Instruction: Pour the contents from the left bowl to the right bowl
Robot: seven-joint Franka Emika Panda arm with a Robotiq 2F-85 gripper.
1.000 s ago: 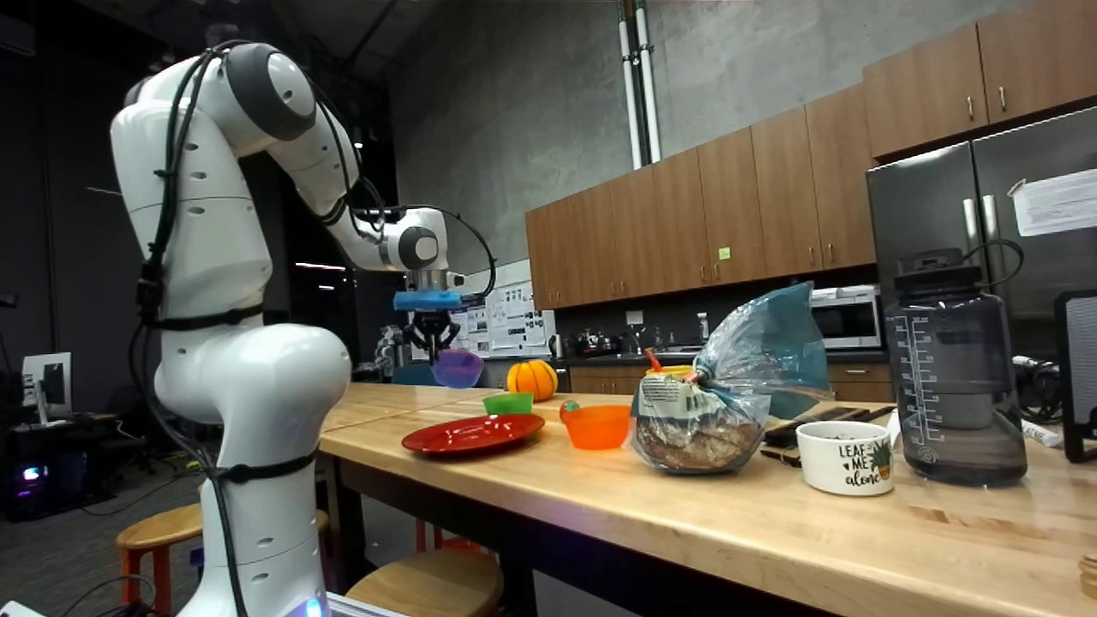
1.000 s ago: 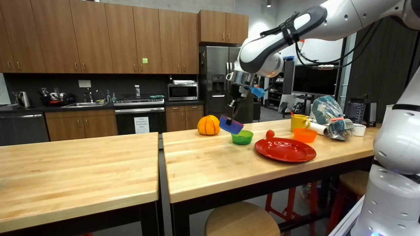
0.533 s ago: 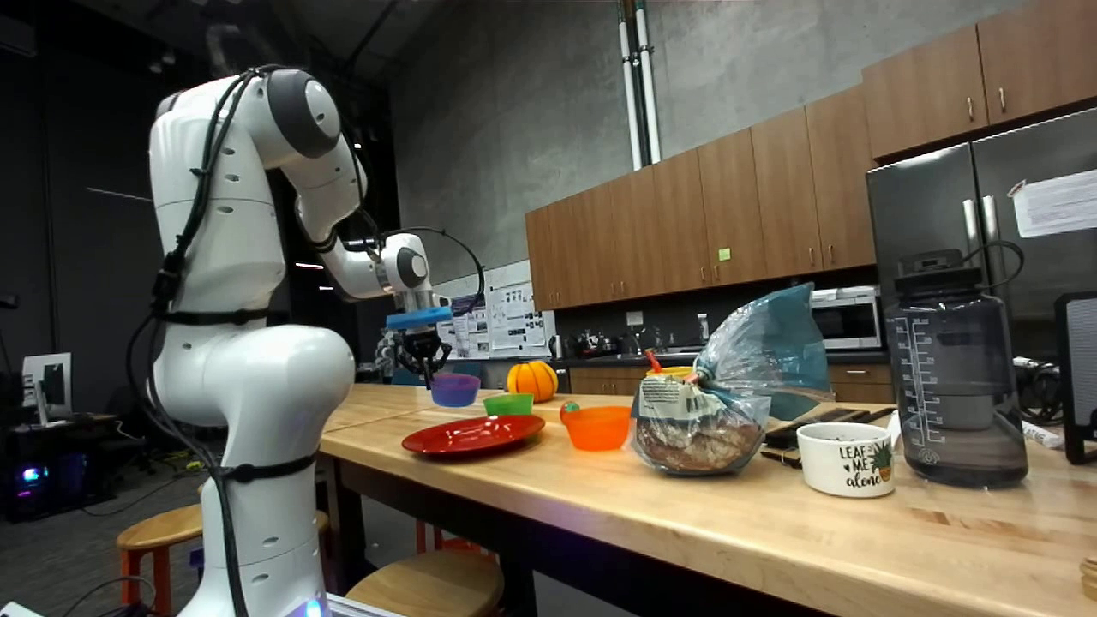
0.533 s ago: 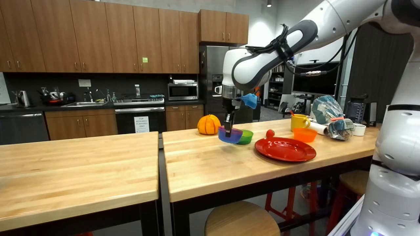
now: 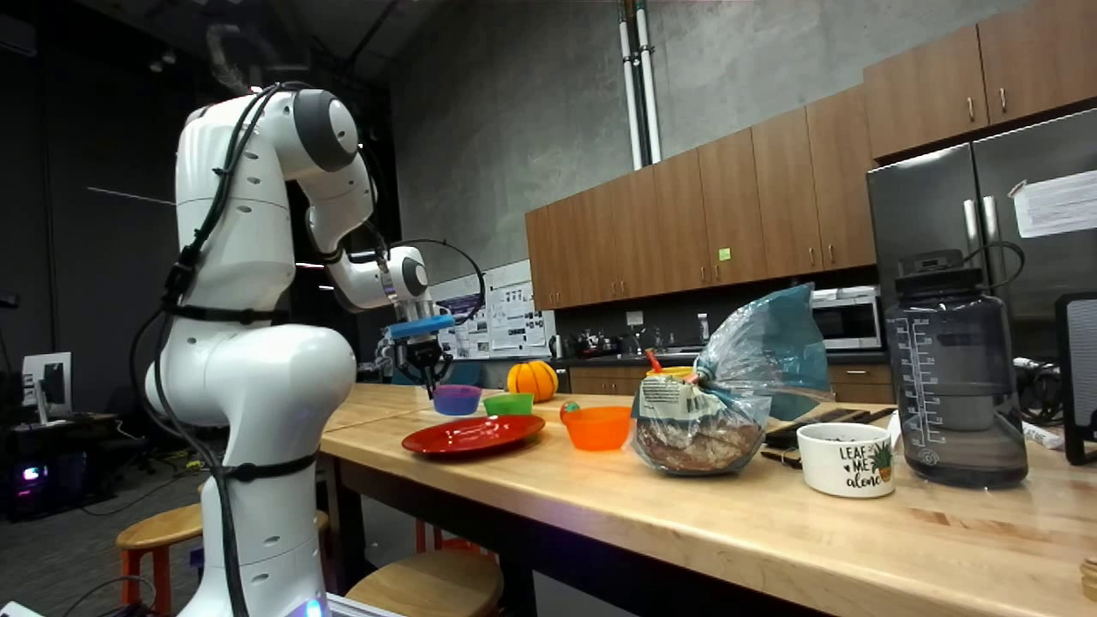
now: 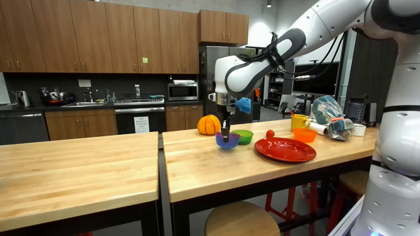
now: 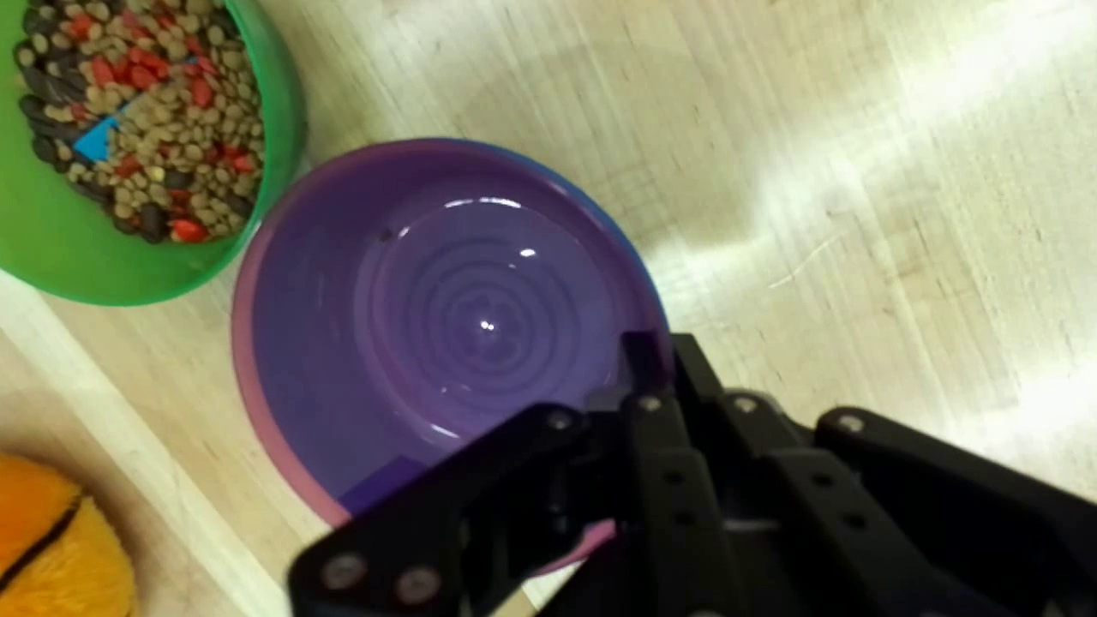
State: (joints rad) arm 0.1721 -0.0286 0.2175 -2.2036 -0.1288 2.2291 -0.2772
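Lower and more level than one second ago, the small purple-blue plastic bowl (image 7: 463,300) now comes near the pale wooden surface (image 6: 197,164), just beside the round green plastic bowl (image 7: 103,266). Our black two-finger pincer (image 7: 665,356) is narrow, holding the purple-blue rim with one finger inside and one outside. Since the dry brown, red and black mix (image 7: 171,128) lies in the green bowl, and we see only a dark speck (image 7: 386,235) in the purple-blue one, we judge the pouring done and the setting-down in hand. We should lower straight, let the base sit flat, then open gently; whether it already touches, we cannot tell. The green rim stands close, so a sideways push may knock it. Near also sits the plush orange pumpkin (image 6: 209,125); the shiny red plate (image 6: 285,150) and orange plastic bowl (image 6: 305,136) lie out of the way.
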